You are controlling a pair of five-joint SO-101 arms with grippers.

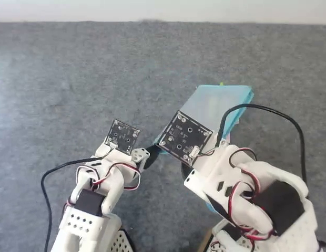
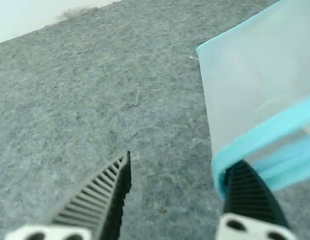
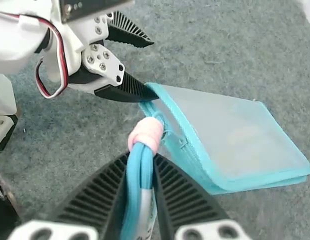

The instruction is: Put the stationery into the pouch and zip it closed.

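The pale blue see-through pouch [image 1: 221, 102] is tilted over the grey felt, and its lifted turquoise zip edge [image 3: 177, 137] faces both arms. In the right wrist view my right gripper [image 3: 141, 158] is shut on the pouch's blue strap [image 3: 140, 182], which ends in a pink band [image 3: 145, 134] at the zip. My left gripper [image 2: 180, 197] stands open at the pouch [image 2: 255, 90] corner, with one finger [image 2: 247, 187] against the turquoise edge and the other over bare felt. From the right wrist view, the left gripper [image 3: 145, 65] is spread beside that corner.
Grey felt [image 1: 73, 79] covers the whole table, with open room to the left and behind the pouch. A pale wall strip [image 1: 163, 9] borders the far edge. Black cables [image 1: 278, 118] loop over the arms near the front.
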